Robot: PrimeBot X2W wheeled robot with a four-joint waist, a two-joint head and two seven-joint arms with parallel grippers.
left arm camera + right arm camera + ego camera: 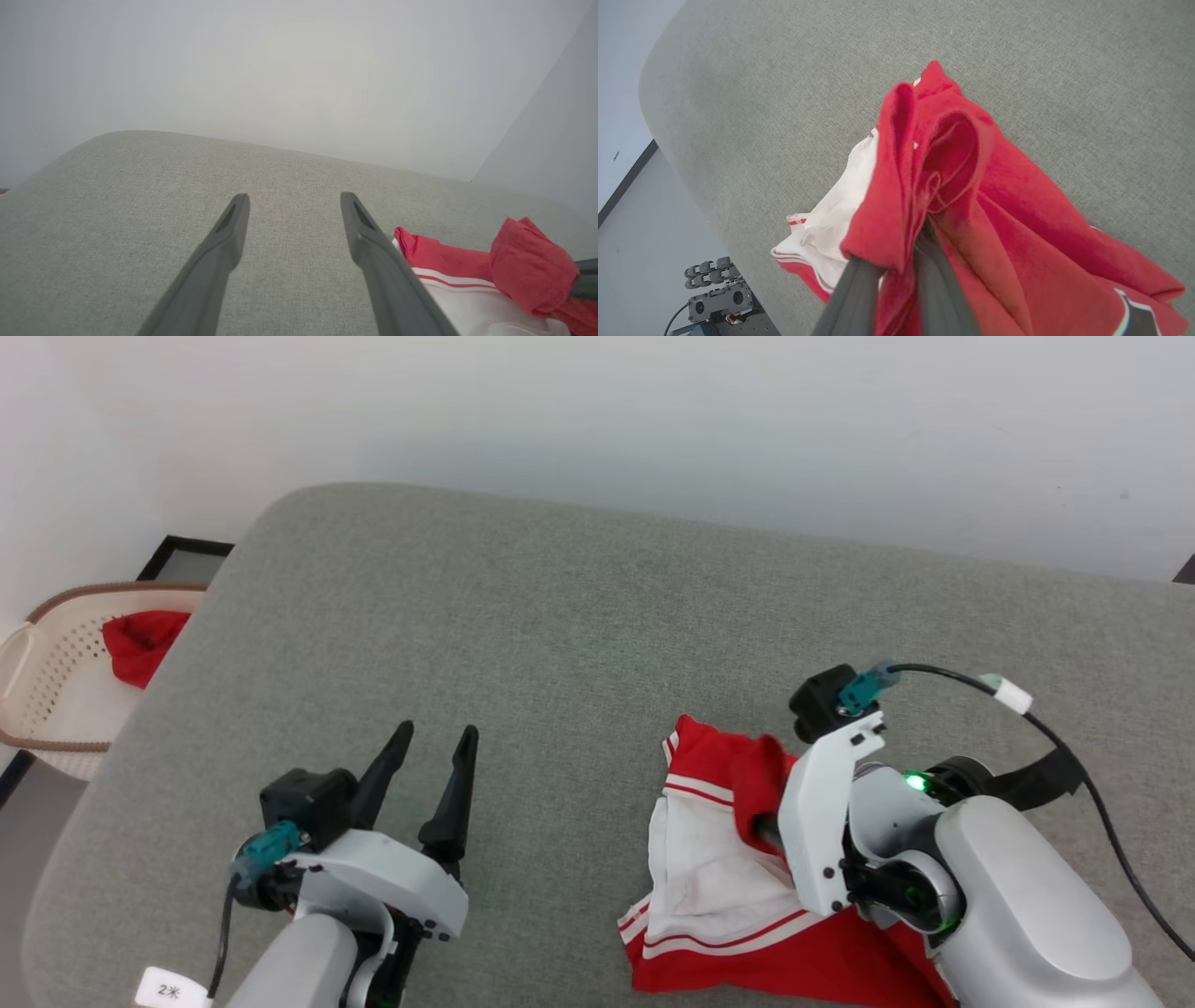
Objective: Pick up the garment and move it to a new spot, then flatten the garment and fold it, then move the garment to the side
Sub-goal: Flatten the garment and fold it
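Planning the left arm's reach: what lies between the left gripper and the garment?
Bare grey cushion, seen in the head view, separates the left gripper from the garment.

A plain indoor room, half homely, half test space. A broad grey fabric-covered surface [560,616] with rounded corners stands before a white wall [653,420]. At the left of the head view a perforated laundry basket [56,686] holds a red cloth [140,639]. Lower left in the right wrist view, cabled dark equipment [718,296] stands on a smooth grey floor [640,242].
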